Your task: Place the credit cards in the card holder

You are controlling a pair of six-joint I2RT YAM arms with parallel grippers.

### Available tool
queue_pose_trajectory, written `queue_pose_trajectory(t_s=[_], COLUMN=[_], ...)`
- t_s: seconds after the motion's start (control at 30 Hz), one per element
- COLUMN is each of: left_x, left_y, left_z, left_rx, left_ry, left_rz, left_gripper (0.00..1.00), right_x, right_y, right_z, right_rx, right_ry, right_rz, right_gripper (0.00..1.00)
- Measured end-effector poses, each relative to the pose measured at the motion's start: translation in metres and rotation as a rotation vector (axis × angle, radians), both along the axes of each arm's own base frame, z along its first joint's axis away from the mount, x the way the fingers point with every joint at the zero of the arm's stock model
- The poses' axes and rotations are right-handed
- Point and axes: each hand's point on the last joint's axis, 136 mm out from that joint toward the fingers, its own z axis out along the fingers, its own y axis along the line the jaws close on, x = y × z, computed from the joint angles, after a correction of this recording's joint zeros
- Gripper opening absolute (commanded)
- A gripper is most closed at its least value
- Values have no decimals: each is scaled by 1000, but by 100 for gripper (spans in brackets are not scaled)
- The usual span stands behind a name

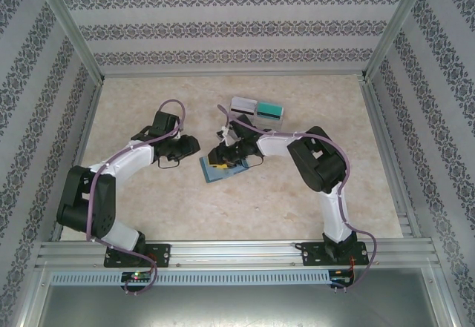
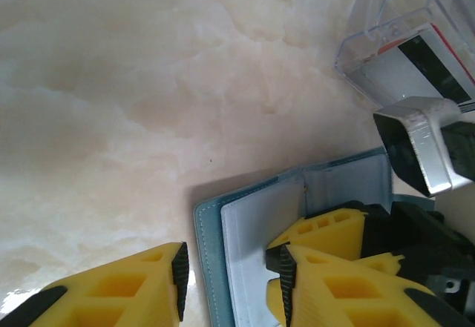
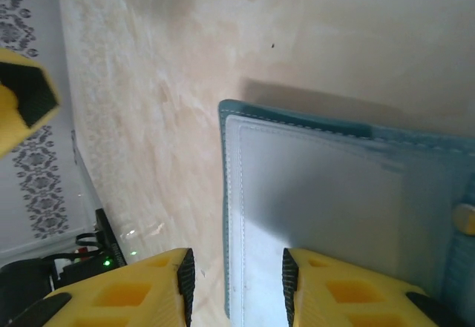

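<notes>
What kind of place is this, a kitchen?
Probably a robot test booth, not a kitchen: the left arm and right arm are bolted to a metal rail at the edge of a marble-look table, and patterned wall panels on metal posts box it in.

Bench: beige marble-patterned flat surface (image 1: 297, 208), glossy, with soft reflections.
Walls: white panels with grey floral striped bands (image 1: 237, 30), standing on three sides of the bench.
Frame: silver aluminium rails (image 1: 237, 251) along the near edge, with slanted posts at the far corners.
Container: clear hard-plastic box (image 2: 364, 38), resting on the bench's far middle.
Strip: pale perforated metal strip (image 1: 237, 276), just below the near rail.
</notes>
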Motion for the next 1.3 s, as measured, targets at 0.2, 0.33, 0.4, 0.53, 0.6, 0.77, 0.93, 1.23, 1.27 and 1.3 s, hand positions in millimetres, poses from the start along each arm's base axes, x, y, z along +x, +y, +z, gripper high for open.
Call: queue_pose_trajectory(t_s=[0.2,0.33,0.4,0.53,0.6,0.77,0.93,1.23,1.27,1.3], left_x=[2,3,4,4,4,3,6,25,26,26], left_y=[-4,-6,-6,-7,-7,-8,-10,-11,-11,-11], left_z=[-4,-2,-2,-4,-4,-4,0,24,25,25], left_rx=[-24,-35,-37,-40,-42,-49,-55,-48,-46,-44], left_ry=[4,-3,-5,0,4,5,-3,-68,-70,-72], left_rz=[-3,-6,-5,-4,-3,-7,-11,-11,-10,-10], left_gripper=[39,39,39,39,38,39,39,39,39,39], right_x=[1,0,-1,-1,-2,-2,-2,3,3,4], right_y=[-3,-2,-1,1,2,2,3,0,0,0], right_z=[1,1,2,2,3,3,5,14,17,22], right_rx=[50,81,97,118,123,125,121,83,83,83], right_ry=[5,13,26,33,31,32,35,25,22,15], right_rz=[3,14,17,27,31,32,33,4,2,1], right_gripper=[40,40,40,40,40,40,41,41,41,41])
